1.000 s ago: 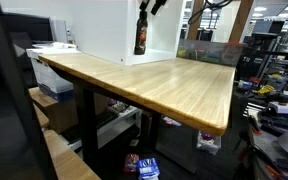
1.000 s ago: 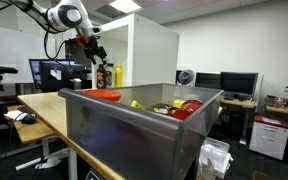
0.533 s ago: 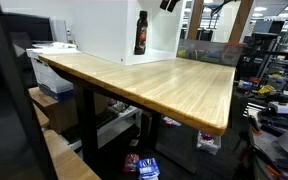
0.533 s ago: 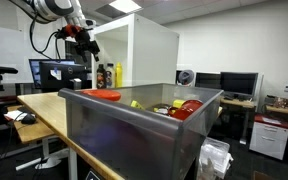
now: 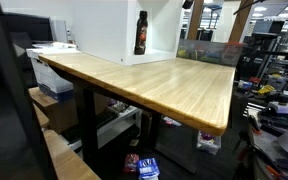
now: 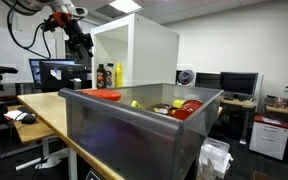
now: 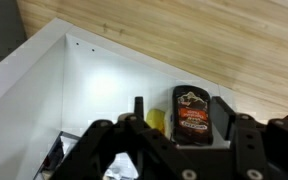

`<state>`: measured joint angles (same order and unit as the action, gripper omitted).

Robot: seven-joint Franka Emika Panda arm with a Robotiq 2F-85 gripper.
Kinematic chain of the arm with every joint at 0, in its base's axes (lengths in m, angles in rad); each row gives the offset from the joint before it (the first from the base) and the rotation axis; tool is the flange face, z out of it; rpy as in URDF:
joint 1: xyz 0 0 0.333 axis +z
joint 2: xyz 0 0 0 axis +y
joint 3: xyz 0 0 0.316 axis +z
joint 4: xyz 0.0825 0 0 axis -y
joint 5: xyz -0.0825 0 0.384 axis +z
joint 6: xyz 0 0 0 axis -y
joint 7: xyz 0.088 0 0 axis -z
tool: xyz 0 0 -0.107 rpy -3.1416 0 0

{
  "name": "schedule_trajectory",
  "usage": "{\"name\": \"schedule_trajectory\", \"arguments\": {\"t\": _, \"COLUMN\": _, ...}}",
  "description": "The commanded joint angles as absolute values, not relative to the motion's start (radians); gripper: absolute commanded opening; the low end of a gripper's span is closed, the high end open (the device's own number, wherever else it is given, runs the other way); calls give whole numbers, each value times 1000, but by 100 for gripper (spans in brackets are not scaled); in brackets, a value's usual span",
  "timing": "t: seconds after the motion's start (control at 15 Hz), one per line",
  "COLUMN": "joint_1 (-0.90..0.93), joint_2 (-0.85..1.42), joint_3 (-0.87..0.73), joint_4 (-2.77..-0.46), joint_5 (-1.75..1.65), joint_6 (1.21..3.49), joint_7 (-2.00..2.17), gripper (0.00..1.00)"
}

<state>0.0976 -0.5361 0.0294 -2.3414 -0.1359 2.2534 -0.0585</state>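
Far left in an exterior view: gripper (image 6: 82,45) up in the air above the table (image 5: 174,85), left of the white box (image 6: 144,50). It holds and touches nothing. Wrist view: fingers (image 7: 97,138) spread apart, nothing clamped between them. Next, dark bottle (image 5: 141,33) upright at the table's far edge, inside the white box and below the gripper. Yellow bottle (image 6: 117,74) upright just beside it. Right: grey bin (image 6: 134,125) in the foreground, red item (image 6: 106,94) at its rim, well apart from the gripper.
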Motion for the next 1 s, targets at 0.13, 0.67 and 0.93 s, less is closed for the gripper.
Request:
{"name": "schedule_trajectory", "arguments": {"t": 0.13, "joint_1": 16, "joint_2": -691, "joint_3": 0, "joint_4": -2525, "joint_5": -264, "joint_6": 2489, "joint_7": -130, "gripper": 32}}
{"name": "schedule_trajectory", "arguments": {"t": 0.67, "joint_1": -73, "joint_2": -678, "joint_3": -78, "joint_4": -2566, "joint_5": -275, "joint_6": 2714, "joint_7": -153, "gripper": 1}}
{"name": "schedule_trajectory", "arguments": {"t": 0.93, "joint_1": -92, "joint_2": -652, "joint_3": -99, "joint_4": -2554, "joint_5": -261, "joint_6": 2778, "joint_7": -155, "gripper": 0}}
